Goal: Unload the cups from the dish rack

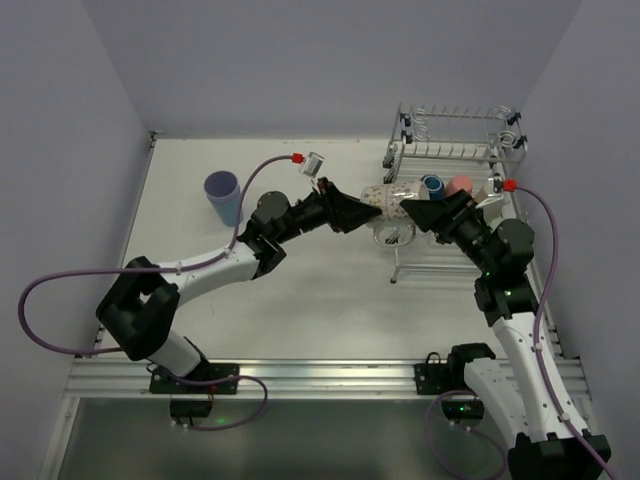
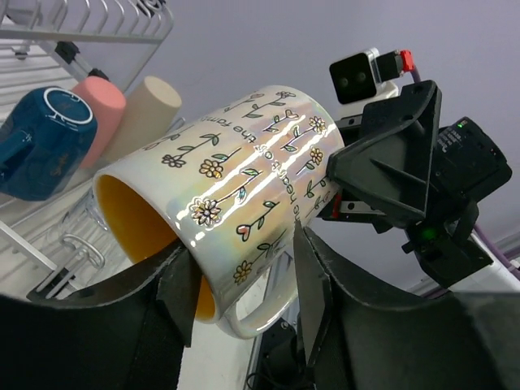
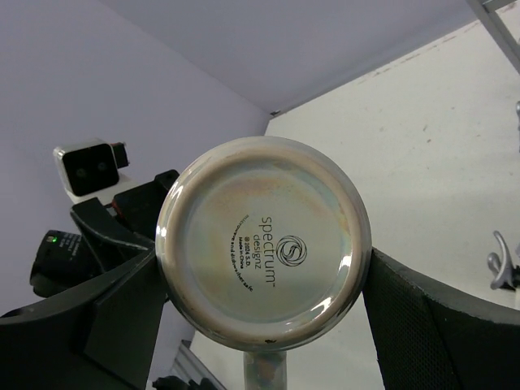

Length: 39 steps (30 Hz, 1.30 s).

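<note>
We see the table (image 1: 300, 300) under both grippers. The dish rack (image 1: 450, 148) stands just beyond the right gripper (image 1: 412, 212), and its lower tier runs underneath that gripper. The rack is on the far side of the mug from the left gripper (image 1: 366, 208).

The orange-inside mug (image 2: 244, 179) hangs in the air between the two grippers, lying on its side at the rack's left edge. We read the right gripper as clamped on it and the left as still closing:
- The left gripper's fingers (image 2: 183, 288) are closing around the wall near the rim. The open mouth faces back toward the left wrist, and the handle hangs down between the fingers.
- The right gripper's fingers (image 3: 122, 317) press either side of the base end. The stamped bottom faces straight into the right wrist camera.

So the mug spans nose to nose, with each gripper directly across it from the other.

The lavender tumbler (image 1: 222, 197) stands upright on the table, well behind the left gripper and clear of both arms.

In the rack, just past the right gripper, three cups stand upside down in a row, touching:
- dark-blue mug (image 2: 41, 138)
- pink cup (image 2: 101, 106)
- beige cup (image 2: 150, 110), farthest from the held mug

Below the held mug's mouth sits a clear glass (image 2: 79, 244) with a loop handle. It's partly hidden, so we can't tell how it lies. The rack wires and that cup row crowd the side beyond the mug. The right gripper blocks its base end.
</note>
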Tool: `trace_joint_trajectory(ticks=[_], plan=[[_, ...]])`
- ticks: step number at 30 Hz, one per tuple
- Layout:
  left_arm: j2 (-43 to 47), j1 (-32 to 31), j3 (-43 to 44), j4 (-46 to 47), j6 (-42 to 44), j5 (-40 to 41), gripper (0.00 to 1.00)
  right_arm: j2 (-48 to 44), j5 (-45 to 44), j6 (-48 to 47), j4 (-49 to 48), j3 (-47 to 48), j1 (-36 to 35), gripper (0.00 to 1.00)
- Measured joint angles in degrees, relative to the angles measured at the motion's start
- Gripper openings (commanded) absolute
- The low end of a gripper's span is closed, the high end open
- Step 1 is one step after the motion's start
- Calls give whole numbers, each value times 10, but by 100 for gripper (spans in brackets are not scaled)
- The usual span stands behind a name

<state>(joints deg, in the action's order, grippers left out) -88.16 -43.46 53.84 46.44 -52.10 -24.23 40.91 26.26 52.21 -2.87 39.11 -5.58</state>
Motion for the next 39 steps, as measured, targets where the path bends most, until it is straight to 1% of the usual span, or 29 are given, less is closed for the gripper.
trace_joint_trajectory(ticks=[1,2,5,6,7,8,9,11,14,15,17,18,21,24,26,29,31,39], plan=[[0,0,0,3,0,3,46,1,4,10,-15,-5,-1,57],[0,0,0,8,-1,6,43,3,7,21,-31,-11,-2,57],[2,2,-2,21,-8,12,40,11,7,49,-72,-23,-11,57],[4,3,-3,26,-9,13,35,16,4,55,-86,-25,-16,57],[6,5,-3,30,-10,16,19,21,0,61,-97,-26,-22,57],[9,7,-5,34,-10,17,12,27,-4,69,-109,-27,-29,58],[13,9,-9,37,-11,20,0,32,-9,74,-120,-28,-36,58],[28,10,-21,39,-11,27,0,40,-15,82,-133,-29,-48,59],[59,10,-40,32,-5,42,0,50,-11,98,-157,-32,-63,75],[69,10,-42,21,0,45,0,52,-10,103,-164,-33,-66,88],[100,9,-44,-15,20,56,0,56,-2,113,-179,-34,-73,98],[119,6,-47,-34,32,62,0,56,4,118,-185,-34,-77,99],[183,-3,-55,-86,73,90,0,57,25,116,-187,-34,-88,99],[240,-8,-62,-104,100,105,0,71,40,114,-193,-34,-91,99],[270,-6,-74,-114,116,115,0,94,57,124,-215,-33,-90,99],[273,-6,-78,-109,115,112,0,134,81,148,-256,-26,-93,99],[271,-7,-78,-118,114,113,0,149,83,152,-264,-19,-103,99],[271,-9,-78,-157,132,134,0,158,55,112,-216,2,-134,99]])
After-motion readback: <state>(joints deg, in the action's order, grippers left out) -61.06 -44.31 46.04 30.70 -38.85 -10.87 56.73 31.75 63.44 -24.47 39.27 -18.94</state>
